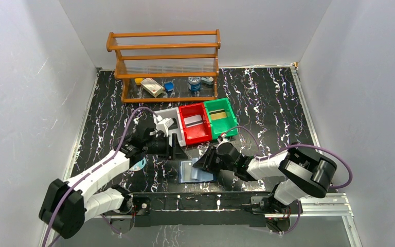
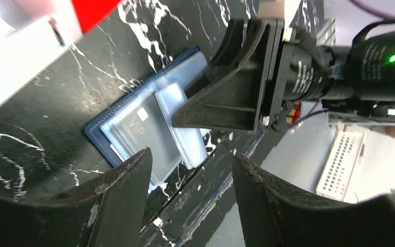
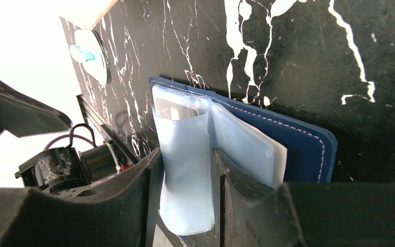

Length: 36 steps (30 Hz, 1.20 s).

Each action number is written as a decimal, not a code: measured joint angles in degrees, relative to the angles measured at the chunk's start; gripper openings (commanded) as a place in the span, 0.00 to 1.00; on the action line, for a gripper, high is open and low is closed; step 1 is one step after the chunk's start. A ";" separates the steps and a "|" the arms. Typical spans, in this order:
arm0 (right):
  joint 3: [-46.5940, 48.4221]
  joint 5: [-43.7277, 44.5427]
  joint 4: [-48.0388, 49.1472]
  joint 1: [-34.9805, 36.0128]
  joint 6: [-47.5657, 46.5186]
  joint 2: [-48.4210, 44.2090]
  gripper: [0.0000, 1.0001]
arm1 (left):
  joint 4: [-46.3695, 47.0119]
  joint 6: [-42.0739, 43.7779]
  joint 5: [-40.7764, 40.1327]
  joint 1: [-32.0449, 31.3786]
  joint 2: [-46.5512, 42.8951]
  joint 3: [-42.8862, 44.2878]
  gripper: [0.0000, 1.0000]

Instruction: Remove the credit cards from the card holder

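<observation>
Black marbled tabletop (image 1: 267,103) carries the open card holder (image 1: 195,172) near the front edge, between the arms. Right hand (image 3: 185,154) pinches one clear sleeve (image 3: 182,128); it should steady that while the left hand (image 2: 190,154), half open and empty, nips a card edge. The left wrist view best shows a card (image 2: 144,121) inside; only the right wrist view shows the pinch.

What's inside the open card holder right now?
Clear plastic sleeves fan out inside the card holder; one card shows through a sleeve. Any cards beneath it are covered.
</observation>
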 measured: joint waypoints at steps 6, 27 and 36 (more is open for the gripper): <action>-0.24 -0.61 1.86 -0.42 1.68 0.46 0.47 | 1.14 0.02 2.91 -5.22 5.14 -0.61 0.60; -2.58 -1.64 4.70 -1.01 2.91 0.72 0.47 | 8.81 -1.84 1.44 -11.34 18.36 -1.36 0.45; -2.86 -1.90 5.31 -1.18 2.95 0.72 0.49 | 14.32 -4.31 5.44 -12.17 19.19 -2.14 0.34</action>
